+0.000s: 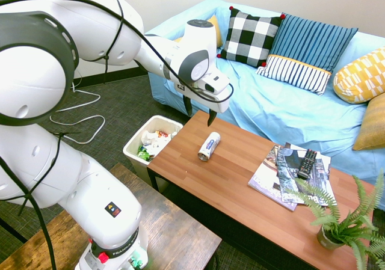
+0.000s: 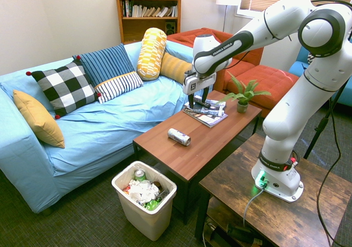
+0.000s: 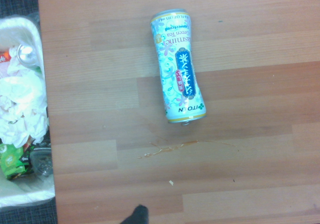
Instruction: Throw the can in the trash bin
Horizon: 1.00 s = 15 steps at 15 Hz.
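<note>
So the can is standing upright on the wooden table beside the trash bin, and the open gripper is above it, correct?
Not quite. The can lies on its side on the wooden table; the first exterior view shows this. The rest holds: the trash bin sits beside the table, and the gripper hangs open above the can.

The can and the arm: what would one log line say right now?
gripper: open, above table | can: lying on table, untouched | trash bin: beside table, holds rubbish

The can (image 3: pixel 178 67) carries the words "Jasmine Green Tea" along its side, a blue band of Japanese characters, and the brand "ITO EN" near one end. The arm's forearm (image 2: pixel 228 44) bears "FRANKA EMIKA" in white letters. The small print at the can's rim is unreadable.
</note>
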Motion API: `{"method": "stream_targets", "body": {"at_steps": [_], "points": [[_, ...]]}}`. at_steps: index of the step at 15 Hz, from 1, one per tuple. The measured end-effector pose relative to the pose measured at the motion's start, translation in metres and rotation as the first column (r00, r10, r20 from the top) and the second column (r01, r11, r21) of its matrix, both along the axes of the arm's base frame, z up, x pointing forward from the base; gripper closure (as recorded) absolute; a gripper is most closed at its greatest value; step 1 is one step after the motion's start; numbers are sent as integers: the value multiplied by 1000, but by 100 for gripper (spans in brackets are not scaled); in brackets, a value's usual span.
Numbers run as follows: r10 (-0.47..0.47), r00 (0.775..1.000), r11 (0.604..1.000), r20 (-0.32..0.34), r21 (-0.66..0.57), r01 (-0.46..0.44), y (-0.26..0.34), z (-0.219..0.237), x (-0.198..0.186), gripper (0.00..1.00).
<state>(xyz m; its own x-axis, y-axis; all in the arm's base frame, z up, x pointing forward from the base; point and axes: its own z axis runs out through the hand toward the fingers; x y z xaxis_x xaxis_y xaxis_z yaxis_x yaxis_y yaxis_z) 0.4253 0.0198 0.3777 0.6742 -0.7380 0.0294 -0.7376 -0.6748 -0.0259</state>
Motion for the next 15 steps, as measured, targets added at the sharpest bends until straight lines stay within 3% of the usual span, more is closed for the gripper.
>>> {"method": "stream_targets", "body": {"at_steps": [5,15], "points": [[-3,1000,1000,16,-4,3,5,-13,20,0],[-5,1000,999,22,-50,7,9,-142,103,0]]}}
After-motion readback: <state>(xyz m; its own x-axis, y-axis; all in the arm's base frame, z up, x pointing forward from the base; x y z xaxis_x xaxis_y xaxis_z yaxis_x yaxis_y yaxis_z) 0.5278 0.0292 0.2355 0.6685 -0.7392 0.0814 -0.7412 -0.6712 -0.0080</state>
